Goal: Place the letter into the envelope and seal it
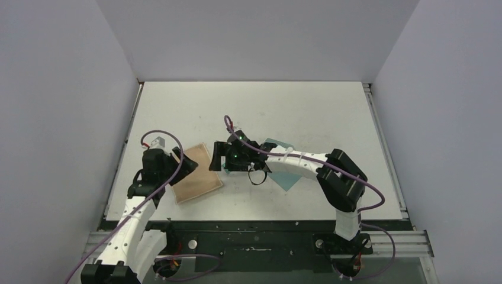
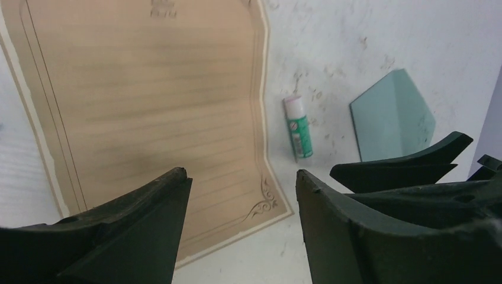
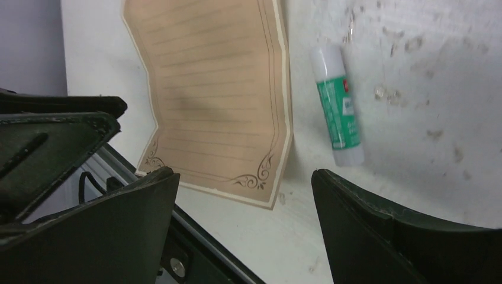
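The letter (image 1: 200, 174) lies flat on the near left of the tabletop (image 1: 266, 106). The left jaws hang over its left edge, spread and gripping nothing. The right jaws hover at its right edge, released wide, above a glue stick (image 3: 337, 106) just beside the sheet. Farther right, the envelope (image 1: 288, 179) lies partly under that arm.

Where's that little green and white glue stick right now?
In the left wrist view the glue stick lies on the table between the letter and the envelope, nearer the letter.
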{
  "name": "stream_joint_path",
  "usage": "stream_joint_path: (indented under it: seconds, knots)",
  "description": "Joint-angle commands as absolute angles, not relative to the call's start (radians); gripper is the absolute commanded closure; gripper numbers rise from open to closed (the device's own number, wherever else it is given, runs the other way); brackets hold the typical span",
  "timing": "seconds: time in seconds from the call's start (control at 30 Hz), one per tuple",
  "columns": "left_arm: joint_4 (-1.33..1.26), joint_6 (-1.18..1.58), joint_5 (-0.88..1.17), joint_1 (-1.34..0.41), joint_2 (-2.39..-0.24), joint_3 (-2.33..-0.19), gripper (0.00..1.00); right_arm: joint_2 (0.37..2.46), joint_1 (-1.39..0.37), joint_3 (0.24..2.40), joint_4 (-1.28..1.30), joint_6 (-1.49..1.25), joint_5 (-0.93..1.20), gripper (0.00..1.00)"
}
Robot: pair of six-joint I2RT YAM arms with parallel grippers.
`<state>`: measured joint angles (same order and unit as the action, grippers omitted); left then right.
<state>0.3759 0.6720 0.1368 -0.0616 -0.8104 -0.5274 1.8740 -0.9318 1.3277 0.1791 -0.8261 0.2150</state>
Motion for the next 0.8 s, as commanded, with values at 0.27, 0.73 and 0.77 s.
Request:
stream_joint_path:
  seconds: [0.27,0.73,0.77]
  knots:
    - [0.315,1.044,0.326,-0.052,-0.771,-0.244,0.7,1.855,-1.043,1.17,0.15,-1.376,0.111,0.28]
    - [0.454,1.024,0.264,-0.052,-0.748,-0.262,0.83,1.959,-1.054,1.082,-0.058,-1.512,0.133,0.39]
    - [0.454,1.027,0.266,-0.052,-0.75,-0.26,0.83,1.97,-1.053,1.082,-0.067,-1.512,0.142,0.39]
